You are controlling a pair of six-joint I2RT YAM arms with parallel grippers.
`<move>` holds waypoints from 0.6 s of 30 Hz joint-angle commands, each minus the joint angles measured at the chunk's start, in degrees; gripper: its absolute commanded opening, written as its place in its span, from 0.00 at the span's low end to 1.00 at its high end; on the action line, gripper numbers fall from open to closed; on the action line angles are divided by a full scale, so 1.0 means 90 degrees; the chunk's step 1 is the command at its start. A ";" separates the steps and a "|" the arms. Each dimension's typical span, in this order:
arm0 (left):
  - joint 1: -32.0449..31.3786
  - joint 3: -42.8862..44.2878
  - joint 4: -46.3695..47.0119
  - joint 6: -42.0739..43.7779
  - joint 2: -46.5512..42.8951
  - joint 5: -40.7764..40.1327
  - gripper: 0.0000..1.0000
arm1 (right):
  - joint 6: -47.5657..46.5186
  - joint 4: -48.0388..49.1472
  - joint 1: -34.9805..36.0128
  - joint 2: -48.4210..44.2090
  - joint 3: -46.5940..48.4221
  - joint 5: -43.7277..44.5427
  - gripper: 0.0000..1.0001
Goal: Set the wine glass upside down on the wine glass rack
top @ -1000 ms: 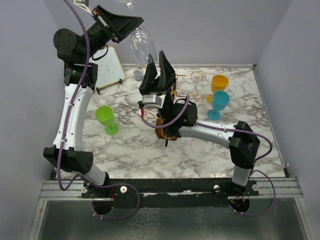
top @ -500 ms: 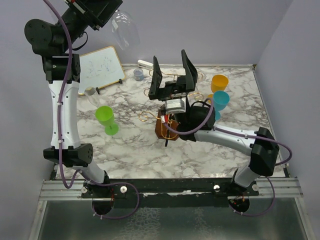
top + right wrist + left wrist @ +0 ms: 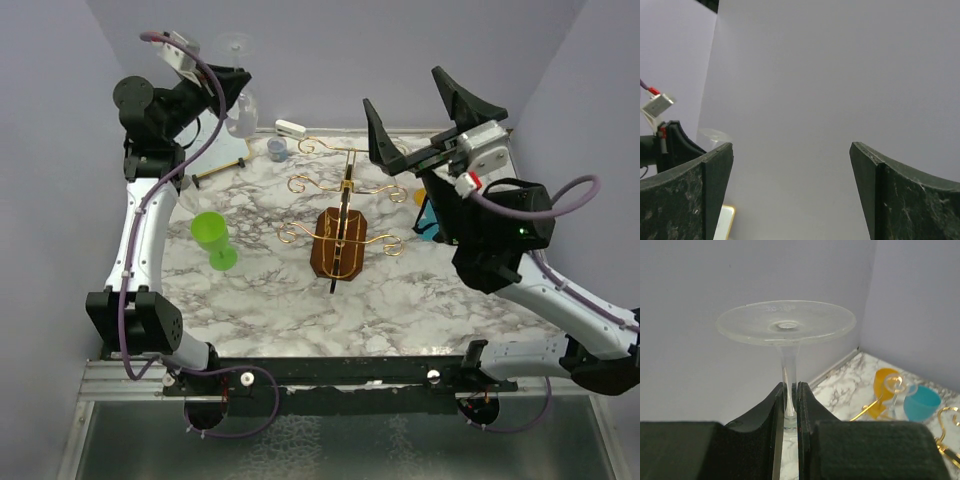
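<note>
The clear wine glass (image 3: pixel 240 108) hangs high at the back left, foot (image 3: pixel 786 322) up and bowl down. My left gripper (image 3: pixel 231 80) is shut on its stem (image 3: pixel 788 371), just above the bowl, as the left wrist view (image 3: pixel 788 395) shows. The wine glass rack (image 3: pixel 345 185), gold scroll wire on a brown wooden base (image 3: pixel 340 262), stands at the table's middle, to the right of and below the glass. My right gripper (image 3: pixel 425 125) is raised to the right of the rack, jaws wide open and empty (image 3: pixel 791 145), facing the back wall.
A green cup (image 3: pixel 212 238) stands left of the rack. Orange (image 3: pixel 886 385) and teal (image 3: pixel 922 402) cups stand to its right, mostly behind my right arm in the top view. A whiteboard (image 3: pixel 215 165), a small grey cup (image 3: pixel 277 148) and a white object (image 3: pixel 290 128) lie along the back.
My right gripper opened wide and pulled up and right, away from the rack. My left arm swung the glass left and down; it now hangs foot up.
</note>
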 commanded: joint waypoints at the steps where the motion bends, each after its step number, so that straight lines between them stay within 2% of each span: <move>1: 0.0069 -0.0958 0.1206 0.1031 -0.0025 0.0859 0.00 | 0.1450 -0.2952 0.0002 -0.0182 0.0298 0.1171 0.99; 3: 0.0070 -0.1527 0.1841 0.1122 -0.0079 0.1180 0.00 | 0.2011 -0.3353 -0.0005 -0.0437 0.0145 0.1178 0.99; 8: 0.0070 -0.2510 0.2702 0.1114 -0.0007 0.1446 0.00 | 0.3042 -0.3887 -0.0001 -0.1002 -0.0477 0.1548 0.99; 14: 0.0067 -0.3499 0.4529 0.0470 0.0155 0.1623 0.00 | 0.3669 -0.3890 -0.0002 -0.1778 -0.1458 0.1899 0.99; 18: 0.0067 -0.3828 0.5706 -0.0077 0.0516 0.1693 0.00 | 0.3994 -0.4259 0.0002 -0.2032 -0.1448 0.2115 0.99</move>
